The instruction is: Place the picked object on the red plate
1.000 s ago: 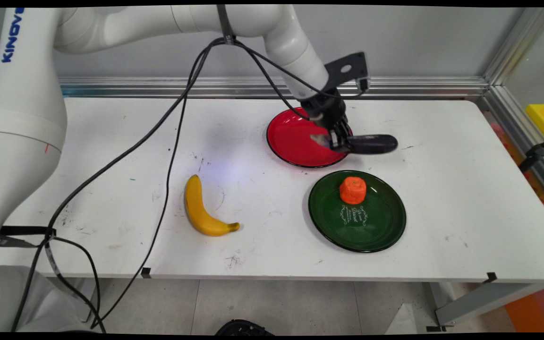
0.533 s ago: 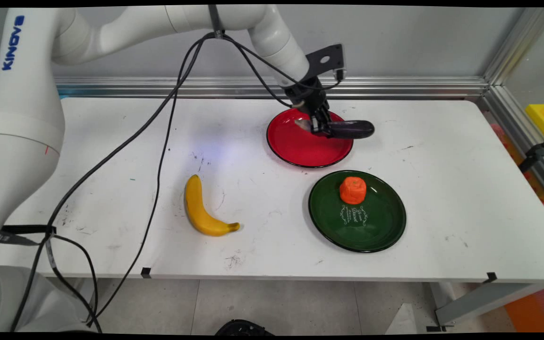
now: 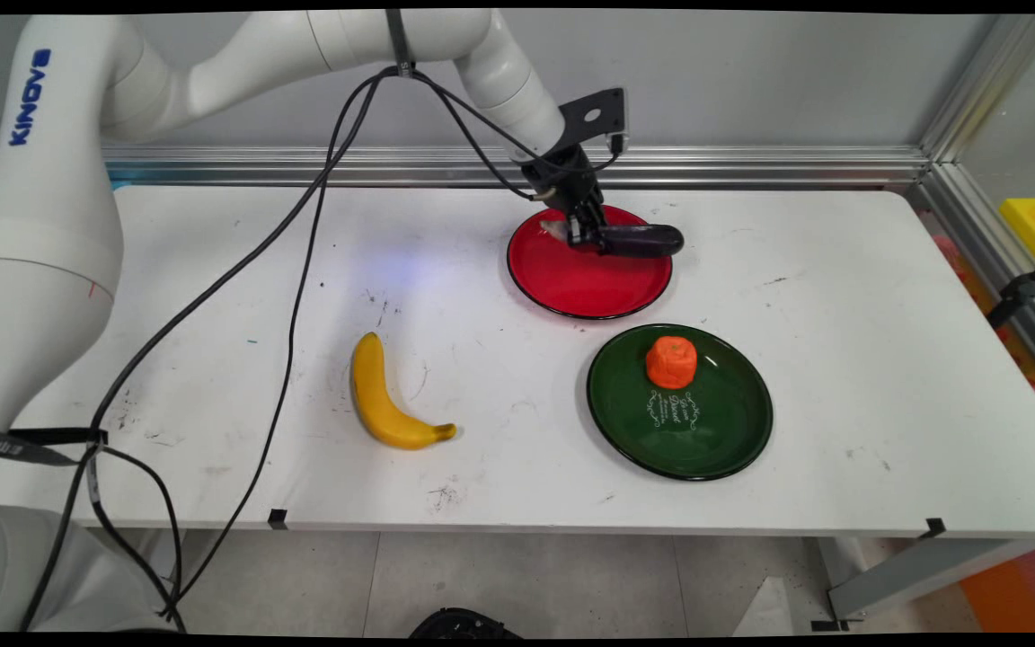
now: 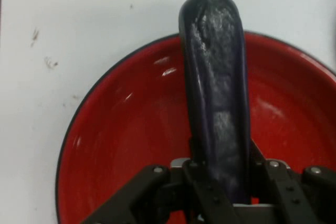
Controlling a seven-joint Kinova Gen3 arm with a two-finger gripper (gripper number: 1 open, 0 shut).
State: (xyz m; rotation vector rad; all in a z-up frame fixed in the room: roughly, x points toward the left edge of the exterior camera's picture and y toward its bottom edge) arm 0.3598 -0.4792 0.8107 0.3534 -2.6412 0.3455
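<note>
My gripper (image 3: pixel 586 235) is shut on a dark purple eggplant (image 3: pixel 643 241), gripping it near its stem end. The eggplant sticks out to the right, held level above the far part of the red plate (image 3: pixel 571 288). In the hand view the eggplant (image 4: pixel 218 93) runs upward from between the fingers, over the red plate (image 4: pixel 121 145), with its tip reaching just past the plate's rim. A dark green plate (image 3: pixel 715 431) with an orange fruit (image 3: pixel 671 361) on it lies in front of the red plate.
A yellow banana (image 3: pixel 381 401) lies on the table left of the green plate. Black cables (image 3: pixel 302 261) hang from the arm across the table's left half. An aluminium rail (image 3: pixel 751 166) runs along the back edge.
The gripper has carried the eggplant down and to the left, from the red plate's right rim to over the plate's far part. The other things have not moved.
</note>
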